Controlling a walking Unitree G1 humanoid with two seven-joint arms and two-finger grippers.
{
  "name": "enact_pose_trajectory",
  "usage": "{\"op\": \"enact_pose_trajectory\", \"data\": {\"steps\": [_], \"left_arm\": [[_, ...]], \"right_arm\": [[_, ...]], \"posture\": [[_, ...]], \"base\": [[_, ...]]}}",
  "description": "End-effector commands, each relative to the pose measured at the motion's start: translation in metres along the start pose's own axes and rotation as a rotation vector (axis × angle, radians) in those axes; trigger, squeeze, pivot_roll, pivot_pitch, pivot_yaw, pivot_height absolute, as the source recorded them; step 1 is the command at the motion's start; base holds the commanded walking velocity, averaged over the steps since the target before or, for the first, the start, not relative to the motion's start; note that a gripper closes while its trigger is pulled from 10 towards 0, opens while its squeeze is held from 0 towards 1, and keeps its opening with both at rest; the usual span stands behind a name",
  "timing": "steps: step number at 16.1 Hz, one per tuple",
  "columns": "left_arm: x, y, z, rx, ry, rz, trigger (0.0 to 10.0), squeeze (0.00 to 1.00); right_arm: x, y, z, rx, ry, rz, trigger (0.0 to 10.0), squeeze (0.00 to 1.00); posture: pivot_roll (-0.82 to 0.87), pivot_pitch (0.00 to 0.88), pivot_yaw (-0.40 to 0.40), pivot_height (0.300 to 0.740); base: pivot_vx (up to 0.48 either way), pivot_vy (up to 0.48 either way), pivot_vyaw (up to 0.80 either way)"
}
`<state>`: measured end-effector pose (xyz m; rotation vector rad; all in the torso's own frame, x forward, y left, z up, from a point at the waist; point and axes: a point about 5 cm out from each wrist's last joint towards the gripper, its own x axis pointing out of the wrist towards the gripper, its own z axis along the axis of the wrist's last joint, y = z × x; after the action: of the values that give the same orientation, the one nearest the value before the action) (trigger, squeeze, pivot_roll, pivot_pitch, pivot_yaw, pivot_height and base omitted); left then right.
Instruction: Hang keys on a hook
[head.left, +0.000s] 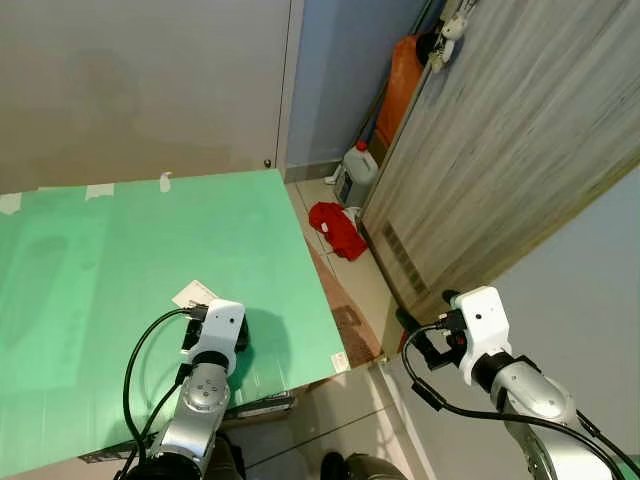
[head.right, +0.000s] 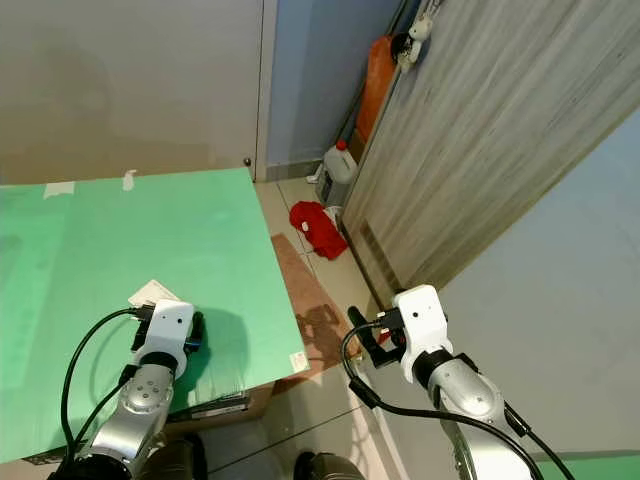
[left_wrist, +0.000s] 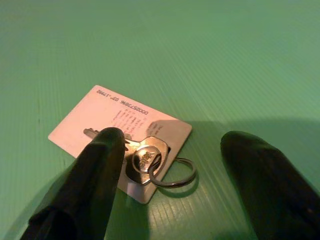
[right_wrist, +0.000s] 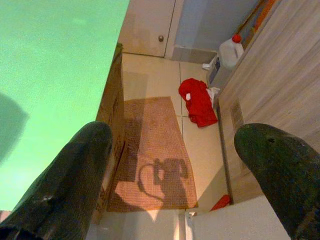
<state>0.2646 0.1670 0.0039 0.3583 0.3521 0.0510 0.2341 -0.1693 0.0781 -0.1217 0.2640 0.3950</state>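
Fingers (left_wrist: 95, 170) of the left gripper (left_wrist: 170, 175) stand wide apart just above the key (left_wrist: 142, 156), one tip shading its blade, the other well to the ring's far side. That key lies on a white card (left_wrist: 115, 125) on the green tabletop (head.left: 150, 250), about midway between its front and back edges; its long axis seems to run roughly across the gap, ring (left_wrist: 172, 172) towards the farther finger. Off the table's right edge, the right gripper (right_wrist: 175, 165) hangs open over a brown mat (right_wrist: 150, 150), so the left arm is nearer.
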Motion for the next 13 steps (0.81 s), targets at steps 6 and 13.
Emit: {"op": "enact_pose_trajectory", "data": {"steps": [6, 13], "left_arm": [[-0.003, -0.011, -0.016, -0.078, 0.100, -0.036, 0.0, 0.00], [0.000, -0.006, -0.005, -0.090, 0.038, -0.050, 0.0, 0.00]], "right_arm": [[-0.009, -0.004, -0.005, 0.006, 0.027, -0.033, 10.0, 0.00], [-0.005, -0.002, -0.003, 0.009, 0.023, -0.029, 10.0, 0.00]], "posture": [[-0.11, 0.181, -0.147, 0.740], [-0.10, 0.167, -0.142, 0.740]], "base": [[0.000, 0.000, 0.00], [0.000, 0.000, 0.00]]}}
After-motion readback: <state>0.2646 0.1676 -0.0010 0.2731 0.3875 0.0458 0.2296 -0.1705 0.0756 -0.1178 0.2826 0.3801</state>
